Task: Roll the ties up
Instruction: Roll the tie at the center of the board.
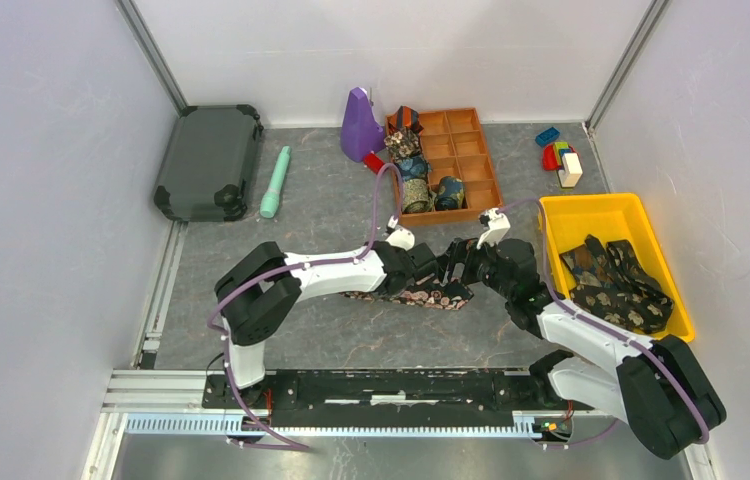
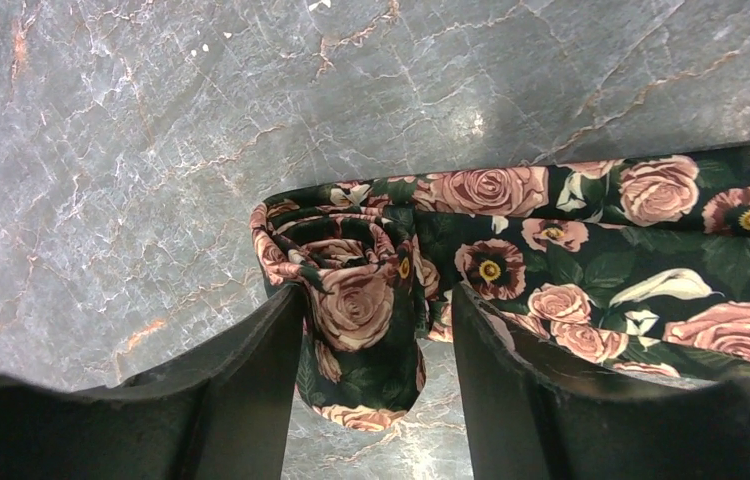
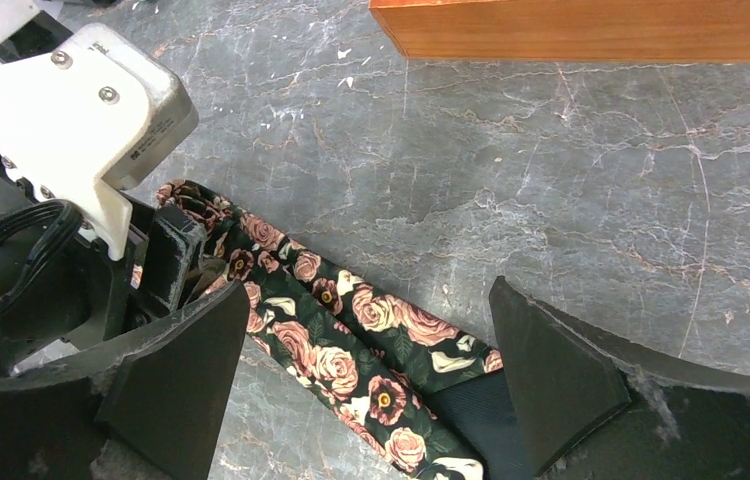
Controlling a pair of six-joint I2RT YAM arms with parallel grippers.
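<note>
Grey marbled tabletop (image 1: pixel 311 330) fills the space between white walls, and at its far left we see a dark grey hard plastic case (image 1: pixel 209 160), with a mint-green plastic cylinder (image 1: pixel 275 182) just to its right. Further right, against the far wall, a purple plastic object (image 1: pixel 359 125) stands beside a brown wooden compartment tray (image 1: pixel 473 150), whose left compartments hold rolled patterned ties (image 1: pixel 416 195). Near the middle, a dark fabric necktie printed with pink roses (image 2: pixel 591 250) lies flat on the table, its left end wound into a small roll. We find the left gripper (image 2: pixel 376 320) opening around that roll, a finger at each side. The right gripper (image 3: pixel 369 300) is spread wide, straddling the flat strip just to the right. Small coloured toy blocks (image 1: pixel 559 158) sit at the far right, and nearer, a yellow plastic bin (image 1: pixel 611 210) holds loose dark patterned ties (image 1: pixel 616 282).
</note>
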